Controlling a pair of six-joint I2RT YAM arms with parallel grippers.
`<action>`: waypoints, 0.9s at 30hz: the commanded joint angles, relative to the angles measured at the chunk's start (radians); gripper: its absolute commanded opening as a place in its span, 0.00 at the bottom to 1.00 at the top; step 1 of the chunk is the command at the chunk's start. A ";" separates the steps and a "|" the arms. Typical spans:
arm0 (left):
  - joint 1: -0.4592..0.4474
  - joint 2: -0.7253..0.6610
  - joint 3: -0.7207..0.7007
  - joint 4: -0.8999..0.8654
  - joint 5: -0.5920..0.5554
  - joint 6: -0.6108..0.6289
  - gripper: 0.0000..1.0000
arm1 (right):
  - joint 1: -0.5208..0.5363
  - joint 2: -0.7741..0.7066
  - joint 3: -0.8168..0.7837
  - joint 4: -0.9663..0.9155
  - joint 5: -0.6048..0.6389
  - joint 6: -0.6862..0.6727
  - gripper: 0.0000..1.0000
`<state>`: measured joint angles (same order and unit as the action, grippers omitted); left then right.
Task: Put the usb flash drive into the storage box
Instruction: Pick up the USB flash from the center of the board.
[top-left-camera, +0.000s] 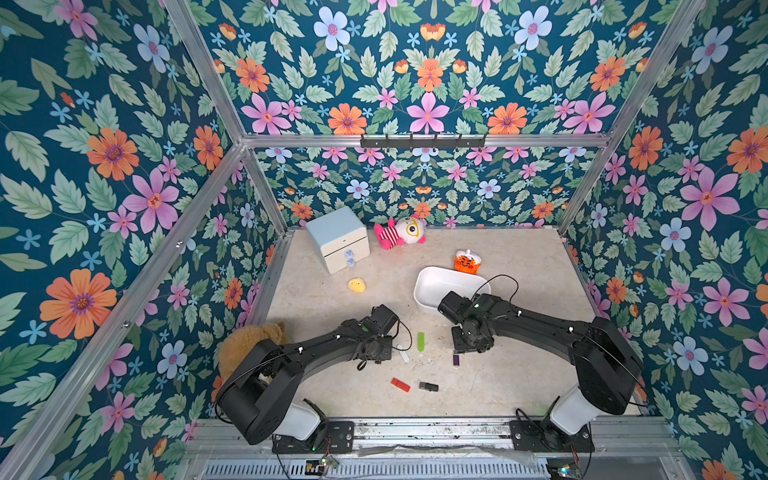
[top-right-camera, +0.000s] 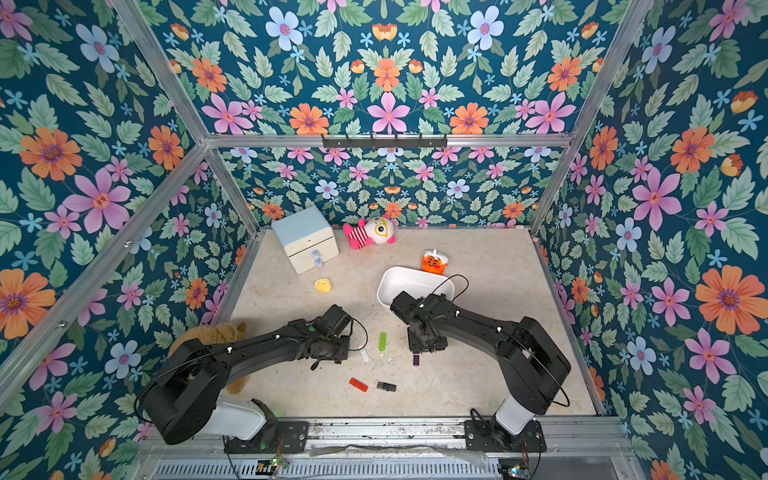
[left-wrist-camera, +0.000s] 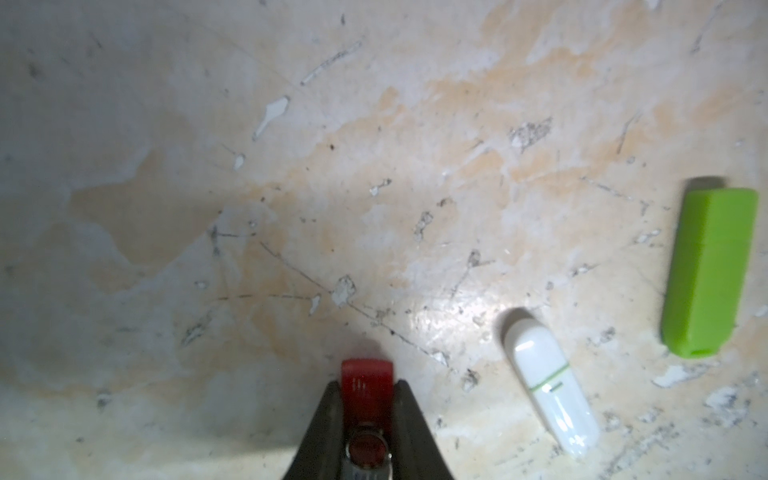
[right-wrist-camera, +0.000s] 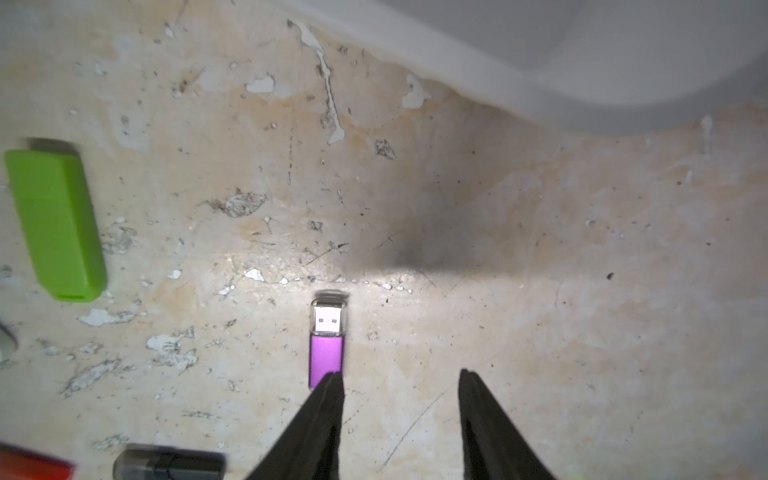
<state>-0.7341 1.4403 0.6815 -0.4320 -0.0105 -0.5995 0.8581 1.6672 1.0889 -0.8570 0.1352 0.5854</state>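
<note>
My left fingers are clamped on a red flash drive, which pokes out past the tips over the worn table. Taking the far wall in the top views as 12 o'clock, a white flash drive lies just beside this hand at 3 o'clock. A green flash drive lies a little further out the same way, between my two hands.

My right fingers stand apart with nothing between them. One fingertip covers the end of a purple flash drive, which lies flat on the table outside the gap with its clear cap pointing away from me. I cannot tell whether that tip touches it.

The storage box sits on the table at about 12 o'clock from my right hand, partly under that arm; I cannot see all of its inside. At 6 o'clock from the green flash drive, a loose red flash drive and a black flash drive lie near each other.
</note>
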 joint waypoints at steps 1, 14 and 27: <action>-0.001 0.004 -0.009 -0.115 0.038 -0.010 0.00 | 0.021 0.039 -0.003 0.031 -0.021 0.015 0.48; -0.001 0.015 -0.001 -0.120 0.037 -0.011 0.00 | 0.066 0.086 -0.004 0.066 -0.057 0.027 0.46; 0.000 0.017 0.002 -0.125 0.034 -0.011 0.00 | 0.073 0.103 -0.017 0.093 -0.094 0.027 0.38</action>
<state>-0.7341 1.4483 0.6907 -0.4461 -0.0097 -0.6025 0.9291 1.7691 1.0779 -0.7704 0.0547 0.6079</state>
